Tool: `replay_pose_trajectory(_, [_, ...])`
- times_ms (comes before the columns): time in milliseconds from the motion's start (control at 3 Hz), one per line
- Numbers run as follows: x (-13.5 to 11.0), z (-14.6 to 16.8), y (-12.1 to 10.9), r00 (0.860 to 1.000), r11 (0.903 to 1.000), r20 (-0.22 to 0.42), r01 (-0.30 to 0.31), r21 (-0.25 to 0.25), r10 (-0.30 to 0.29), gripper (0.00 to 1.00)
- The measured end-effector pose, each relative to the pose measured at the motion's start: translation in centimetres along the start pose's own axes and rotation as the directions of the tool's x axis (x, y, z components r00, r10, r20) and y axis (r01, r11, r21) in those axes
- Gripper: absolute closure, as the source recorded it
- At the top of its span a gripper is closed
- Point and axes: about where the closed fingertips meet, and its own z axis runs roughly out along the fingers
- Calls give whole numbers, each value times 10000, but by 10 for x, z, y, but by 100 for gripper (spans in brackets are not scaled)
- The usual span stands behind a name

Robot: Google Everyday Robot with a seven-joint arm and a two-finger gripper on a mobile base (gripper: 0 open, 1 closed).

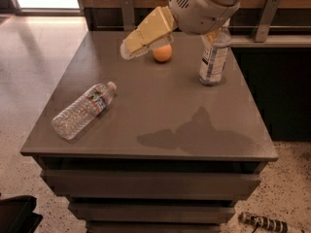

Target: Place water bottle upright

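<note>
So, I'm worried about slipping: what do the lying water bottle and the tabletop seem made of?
Water bottle: thin clear plastic, ribbed, glossy; you see the table through it. Tabletop: smooth grey, dull sheen, perhaps laminate or coated metal; it carries soft shadows. The pincer hangs over the far side, apart from the bottle.
</note>
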Motion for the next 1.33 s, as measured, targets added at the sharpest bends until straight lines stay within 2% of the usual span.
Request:
replay_pose_trajectory(333, [-7, 28, 34, 9975, 9974, -667, -193, 698, 240, 0])
replay_pose_trajectory(667, [-10, 64, 55, 9893, 9868, -1130, -756, 1431, 922, 0])
replay_pose_trajectory(1000, [-8, 105, 68, 9662, 9634, -1659, -1598, 2153, 1973, 0])
replay_pose_trajectory(1333, [-10, 143, 78, 9305, 9286, -1982, -2488, 2754, 3081, 0])
